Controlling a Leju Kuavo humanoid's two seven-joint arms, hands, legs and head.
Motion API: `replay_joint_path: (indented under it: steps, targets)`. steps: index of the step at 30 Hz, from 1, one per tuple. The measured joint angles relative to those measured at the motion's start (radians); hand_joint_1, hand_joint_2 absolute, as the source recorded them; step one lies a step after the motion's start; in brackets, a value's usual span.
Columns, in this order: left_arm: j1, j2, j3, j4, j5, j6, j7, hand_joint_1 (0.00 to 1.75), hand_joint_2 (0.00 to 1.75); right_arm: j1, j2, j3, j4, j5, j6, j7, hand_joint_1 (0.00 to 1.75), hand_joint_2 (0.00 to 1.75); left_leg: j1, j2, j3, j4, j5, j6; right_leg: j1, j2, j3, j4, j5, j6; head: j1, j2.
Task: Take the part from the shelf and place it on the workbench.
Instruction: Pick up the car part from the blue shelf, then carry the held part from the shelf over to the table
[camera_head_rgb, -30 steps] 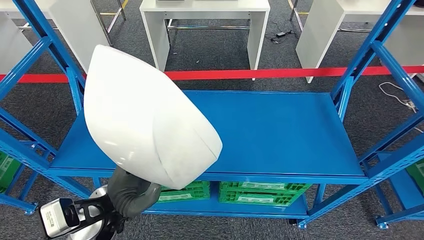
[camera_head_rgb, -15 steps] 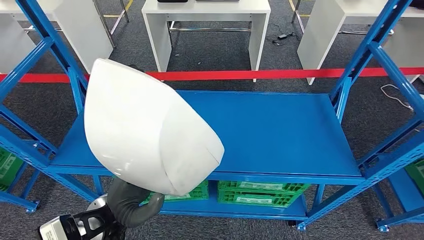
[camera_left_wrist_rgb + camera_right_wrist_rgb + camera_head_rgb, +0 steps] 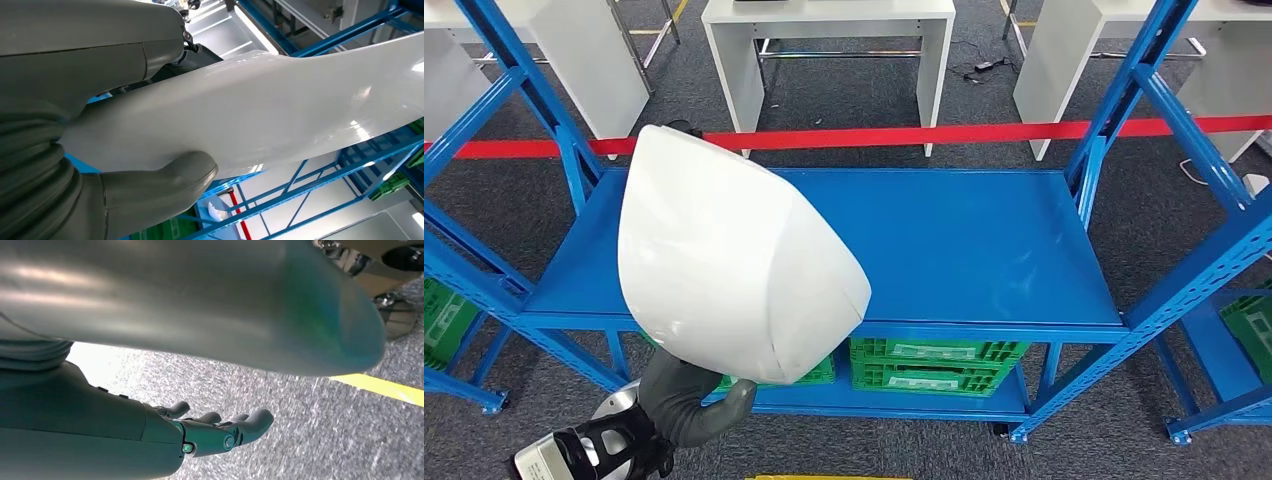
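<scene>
The part is a large white curved shell, held up in front of the blue shelf at its left half. My left hand grips it from below, the grey thumb pressed on the shell's smooth face and dark fingers behind its far edge. My right hand hangs low over grey carpet, fingers slightly apart and holding nothing.
Green crates sit on the shelf's lower level. A red tape line crosses the floor behind the shelf, with white tables beyond. Blue uprights frame the shelf on both sides. A yellow floor line runs under my right hand.
The whole view has shifted, so the camera has moved; the shelf now sits a little further left and higher. The shell stays in my left hand, a little further right in the picture.
</scene>
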Motion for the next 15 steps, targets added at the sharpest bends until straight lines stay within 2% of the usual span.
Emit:
replay_joint_path:
  steps: [2,3,4,5,6,7,8,9,10,11,12,14,15]
  targets:
    - [-0.016,-0.003,-0.004,0.006,0.0,0.002,0.008,1.75,1.75,-0.001,0.0,0.0,0.0,-0.004,-0.002,-0.002,0.0,0.0,-0.004,0.0,-0.006,-0.009,0.01,0.008,-0.001,0.0,-0.003,-0.005,0.013,0.014,-0.001,0.0]
    - [-0.022,-0.006,-0.006,0.01,-0.001,0.003,0.013,1.75,1.75,-0.001,0.0,0.0,0.0,-0.004,-0.002,-0.003,0.0,0.0,-0.003,0.003,-0.011,-0.014,0.017,0.015,-0.002,0.001,-0.006,-0.003,0.013,0.02,-0.001,0.0]
    - [-0.028,-0.009,-0.009,0.012,-0.001,0.004,0.018,1.75,1.75,0.0,-0.001,0.0,0.0,-0.004,-0.002,-0.003,0.0,0.0,0.0,0.005,-0.019,-0.018,0.027,0.024,-0.002,0.001,-0.013,0.007,-0.001,0.026,0.0,0.0]
    - [-0.033,-0.013,-0.011,0.015,-0.001,0.005,0.022,1.75,1.75,0.0,-0.002,0.0,0.0,-0.004,-0.001,-0.004,0.0,0.0,0.003,0.008,-0.028,-0.022,0.038,0.031,-0.002,0.002,-0.025,0.035,-0.032,0.031,0.003,0.0]
    - [-0.037,-0.016,-0.015,0.018,-0.001,0.006,0.024,1.75,1.75,0.0,-0.002,0.0,0.0,-0.005,0.0,-0.005,0.0,0.0,0.004,0.01,-0.039,-0.023,0.048,0.036,-0.004,0.002,-0.043,0.083,-0.076,0.036,0.005,0.0]
    - [-0.04,-0.018,-0.017,0.021,-0.001,0.007,0.026,1.75,1.75,0.0,-0.002,0.0,0.0,-0.005,0.0,-0.007,0.0,0.0,0.004,0.011,-0.052,-0.021,0.056,0.039,-0.004,0.002,-0.063,0.145,-0.122,0.041,0.009,0.0]
    - [-0.042,-0.02,-0.019,0.024,-0.001,0.007,0.027,1.75,1.75,0.0,-0.002,0.0,0.0,-0.005,0.0,-0.008,0.0,0.0,0.004,0.013,-0.065,-0.018,0.065,0.04,-0.005,0.002,-0.081,0.208,-0.156,0.045,0.01,0.0]
    - [-0.044,-0.022,-0.021,0.028,-0.001,0.007,0.028,1.75,1.75,0.0,-0.002,0.0,0.0,-0.006,0.0,-0.008,0.0,0.0,0.004,0.014,-0.079,-0.013,0.072,0.039,-0.005,0.002,-0.088,0.252,-0.169,0.048,0.011,0.0]
    - [-0.046,-0.024,-0.021,0.031,-0.002,0.007,0.029,1.75,1.75,0.0,-0.003,0.0,0.0,-0.008,0.0,-0.009,0.0,0.0,0.004,0.014,-0.094,-0.007,0.079,0.038,-0.006,0.002,-0.08,0.264,-0.16,0.049,0.011,0.0]
    - [-0.048,-0.026,-0.022,0.035,-0.002,0.007,0.03,1.75,1.75,0.0,-0.003,0.0,0.0,-0.009,0.0,-0.01,0.0,0.0,0.005,0.015,-0.108,0.0,0.085,0.036,-0.007,0.002,-0.052,0.237,-0.135,0.05,0.012,0.0]
    - [-0.051,-0.029,-0.022,0.037,-0.004,0.007,0.03,1.75,1.75,0.0,-0.003,0.0,0.0,-0.011,0.0,-0.012,0.0,0.0,0.005,0.015,-0.121,0.008,0.089,0.033,-0.008,0.001,-0.006,0.177,-0.107,0.05,0.012,0.0]
    - [-0.055,-0.033,-0.023,0.04,-0.009,0.007,0.031,1.75,1.75,-0.003,-0.004,-0.001,0.0,-0.014,0.0,-0.018,0.0,0.0,0.004,0.015,-0.14,0.024,0.097,0.024,-0.005,0.002,0.081,0.048,-0.091,0.04,0.014,0.0]
    - [-0.056,-0.036,-0.024,0.041,-0.013,0.007,0.032,1.75,1.75,-0.004,-0.004,-0.001,0.0,-0.016,0.0,-0.022,0.0,0.0,0.003,0.015,-0.145,0.03,0.101,0.019,-0.003,0.003,0.103,0.01,-0.094,0.033,0.014,0.0]
